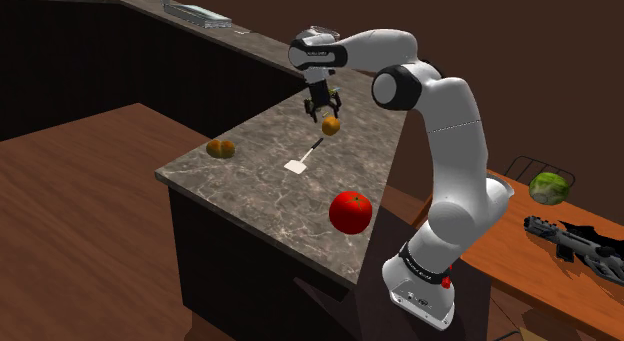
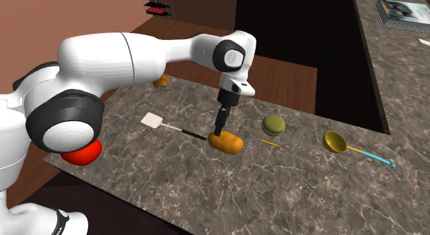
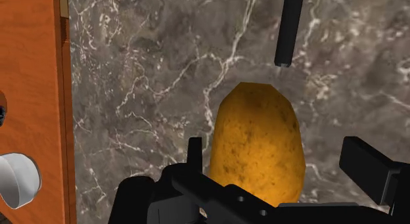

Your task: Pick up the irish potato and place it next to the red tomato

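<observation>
Potato lies on dark veined counter, just beside the spatula's black handle end, w/ gripper right above it. Jaws apart, straddling it (wrist view: clear gap betw. one finger & the skin), so not gripped. Red tomato well apart, nr counter's edge.

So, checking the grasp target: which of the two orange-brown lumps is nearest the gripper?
The potato directly under the gripper, by the spatula handle; the other lump lies apart near the counter's edge.
</observation>
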